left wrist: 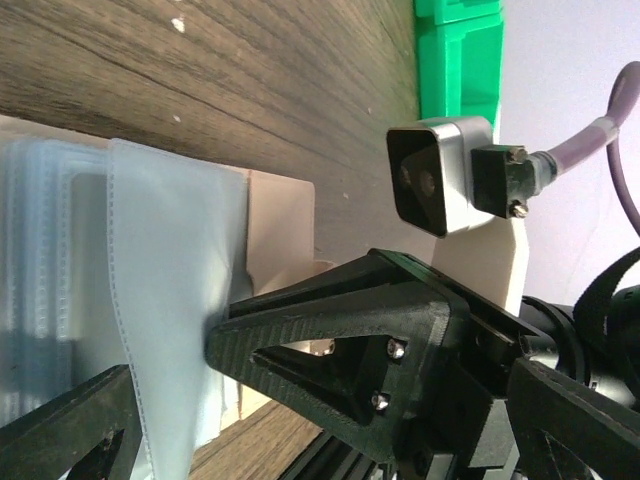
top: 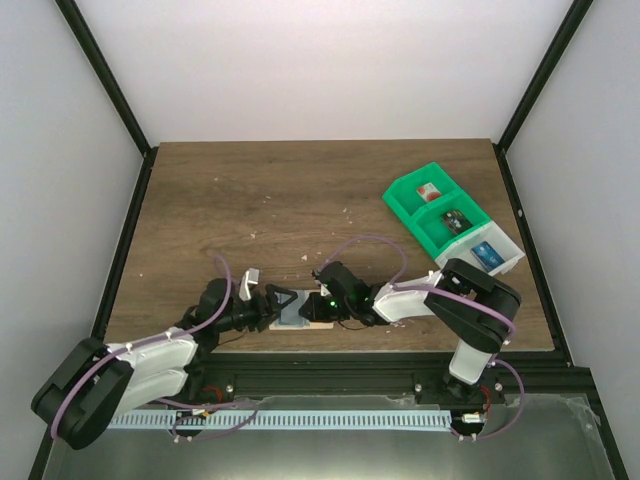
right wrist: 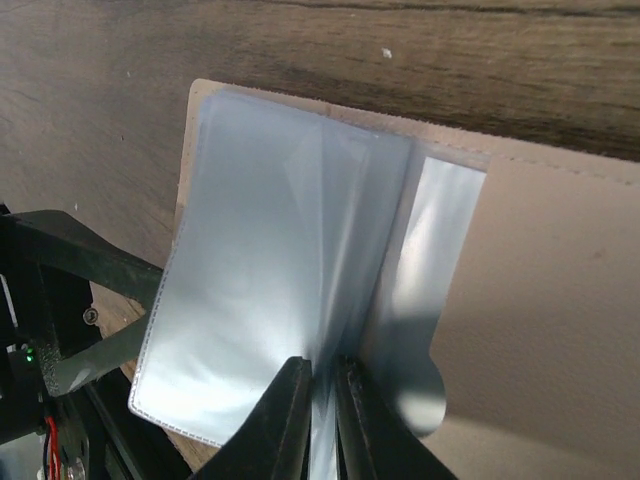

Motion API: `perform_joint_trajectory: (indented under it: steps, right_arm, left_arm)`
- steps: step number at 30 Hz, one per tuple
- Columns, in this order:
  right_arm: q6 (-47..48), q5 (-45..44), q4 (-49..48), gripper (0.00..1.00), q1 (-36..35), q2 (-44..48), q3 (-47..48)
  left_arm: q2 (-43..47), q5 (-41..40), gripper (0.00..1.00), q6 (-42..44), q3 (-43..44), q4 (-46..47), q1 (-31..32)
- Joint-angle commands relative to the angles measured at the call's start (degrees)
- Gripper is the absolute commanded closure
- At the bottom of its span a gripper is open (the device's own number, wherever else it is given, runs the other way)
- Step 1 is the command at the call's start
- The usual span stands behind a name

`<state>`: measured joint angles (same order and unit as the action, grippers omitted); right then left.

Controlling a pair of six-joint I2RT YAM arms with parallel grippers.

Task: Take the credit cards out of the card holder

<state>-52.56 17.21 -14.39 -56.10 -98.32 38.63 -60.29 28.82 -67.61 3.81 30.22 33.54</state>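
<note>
The tan card holder [top: 295, 318] lies open on the table near the front edge, between my two grippers. Its pale blue-grey pocket leaves [right wrist: 270, 260] stand up off the tan cover [right wrist: 560, 280]. My right gripper [right wrist: 322, 385] is shut on a bundle of these leaves at their lower edge. My left gripper [left wrist: 168, 362] is wide open, one fingertip [left wrist: 225, 345] touching a raised leaf [left wrist: 170, 280] that runs between the two fingers. No credit cards show in the pockets. From above, the left gripper [top: 273, 304] and the right gripper [top: 314, 305] face each other over the holder.
A green-and-white compartment tray [top: 402, 197] stands at the back right, holding small flat card-like pieces, among them a dark one [top: 457, 222] and a blue one [top: 487, 254]. Pale crumbs dot the wooden table [top: 280, 190]. Black frame posts border the table.
</note>
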Motion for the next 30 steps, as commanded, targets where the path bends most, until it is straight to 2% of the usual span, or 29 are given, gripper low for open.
perform_joint_trajectory:
  steps: [1, 11, 18, 22, 25, 30]
  right_arm:
    - [0.46, -0.02, 2.04, 0.89, -0.85, 0.46, -1.05]
    - [2.15, -4.14, 3.96, 0.77, -0.84, 6.45, -3.72]
    - [3.65, -7.76, 5.37, 0.72, -0.71, 12.79, -6.3]
    - [4.46, -10.08, 7.16, 0.74, -0.77, 16.44, -7.05]
    - [5.58, -15.09, 13.22, 0.77, -0.46, 20.12, -7.25]
    - [5.96, -20.29, 18.32, 0.77, 1.92, 29.98, -10.47]
  left_arm:
    - [-0.47, 1.2, 0.0, -0.56, 1.6, 3.22, 0.47]
    - [-1.98, 1.49, 0.0, -0.73, 2.75, 3.44, 0.91]
    - [-5.24, 1.68, 0.0, -2.44, 4.54, 8.03, 2.21]
    - [-8.24, 1.27, 0.0, -2.99, 6.44, 9.7, 4.02]
    - [-10.42, 1.01, 0.0, -3.86, 7.7, 11.62, 5.8]
    - [-15.85, 0.38, 0.01, -4.25, 10.77, 13.94, 8.03]
